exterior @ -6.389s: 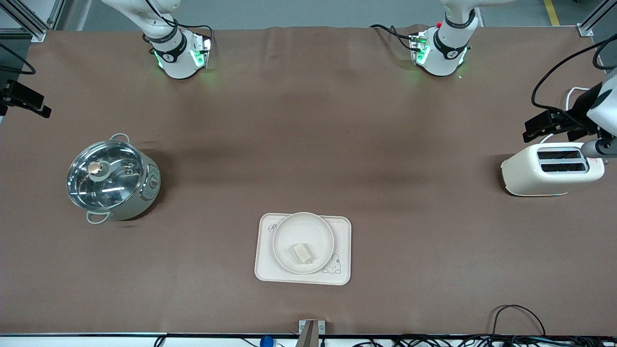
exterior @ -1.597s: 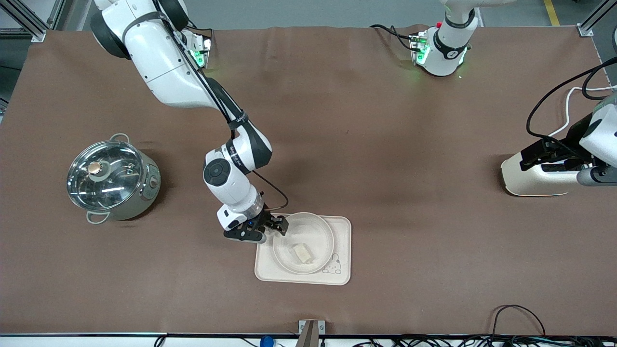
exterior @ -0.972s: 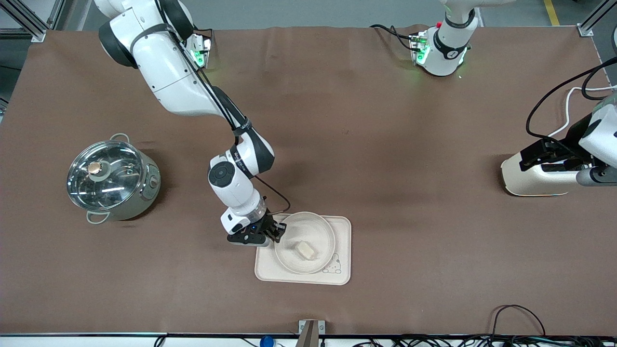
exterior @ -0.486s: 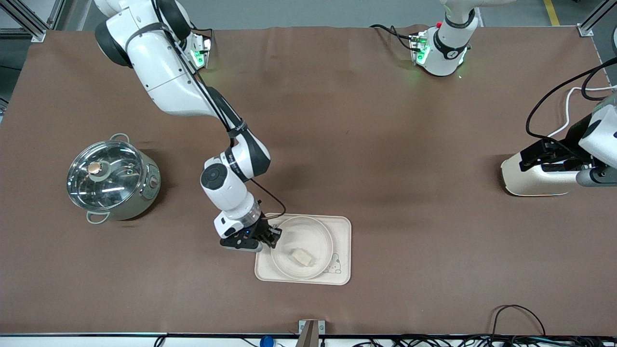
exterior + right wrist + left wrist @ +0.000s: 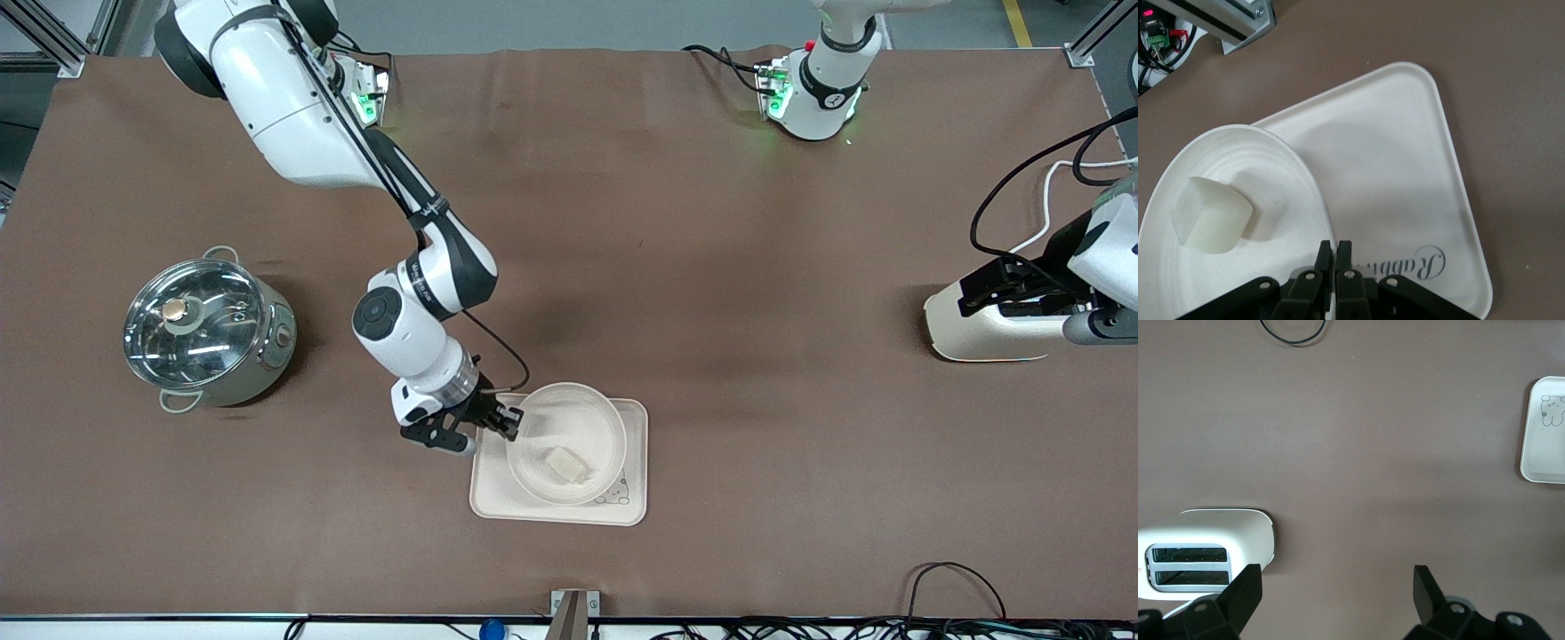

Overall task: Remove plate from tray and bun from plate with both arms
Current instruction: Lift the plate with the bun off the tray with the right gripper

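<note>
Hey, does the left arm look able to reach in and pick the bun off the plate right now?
Probably yes. The bun lies uncovered on the plate, which the right gripper grips only at the rim toward the right arm's end. The left gripper hangs open over the toaster, with nothing between.

The left pincer (image 5: 1335,587) is cut off by the left wrist view's edge, only two finger stubs showing. The left arm partly hides the toaster (image 5: 987,329) in the front view. The plate (image 5: 1231,220) hides part of the tray (image 5: 1405,173), and the picture's edge crops its rim.
</note>
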{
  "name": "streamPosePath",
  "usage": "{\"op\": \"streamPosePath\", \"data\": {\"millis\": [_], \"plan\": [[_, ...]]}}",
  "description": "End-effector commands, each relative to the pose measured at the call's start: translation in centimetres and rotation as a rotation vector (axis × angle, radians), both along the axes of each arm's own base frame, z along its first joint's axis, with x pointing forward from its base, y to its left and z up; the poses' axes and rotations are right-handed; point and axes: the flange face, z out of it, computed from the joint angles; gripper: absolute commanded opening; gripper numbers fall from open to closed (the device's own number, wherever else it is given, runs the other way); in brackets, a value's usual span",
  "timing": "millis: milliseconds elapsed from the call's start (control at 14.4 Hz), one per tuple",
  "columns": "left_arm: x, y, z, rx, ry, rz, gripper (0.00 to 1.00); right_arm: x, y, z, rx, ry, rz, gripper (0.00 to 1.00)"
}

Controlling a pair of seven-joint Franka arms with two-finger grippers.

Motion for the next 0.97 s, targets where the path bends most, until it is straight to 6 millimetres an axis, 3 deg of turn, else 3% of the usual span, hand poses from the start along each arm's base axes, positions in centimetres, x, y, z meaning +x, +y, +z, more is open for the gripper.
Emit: {"op": "streamPosePath", "data": {"millis": [0,278,486,625,694,903], "plan": [[0.5,0.0,-0.3,0.011,-0.003,-0.011,1.0,-5.2,-0.7,0.3,-0.012,0.032,-0.007,0.0],[0.6,-0.3,-0.5,0.007,0.002,-0.011,1.0,-10.7,-3.0,0.8,-0.087,0.066,0.079,0.0],[0.8,-0.5,-1.4,0.007,0.021,-0.022,1.0,-14.5,-2.6,1.0,-0.1,0.088,0.121,0.0],[1.0,-0.4,-1.8,0.01,0.025,-0.02,1.0,-16.9,-3.3,-0.6,-0.106,0.066,0.121,0.0],[1.0,-0.4,-2.2,0.012,0.032,-0.014,1.0,-18.4,-2.6,-1.4,-0.099,0.055,0.138,0.0],[1.1,-1.8,-5.5,0.027,0.103,-0.028,1.0,-21.4,-2.7,-3.3,-0.101,0.042,0.155,0.0]]}}
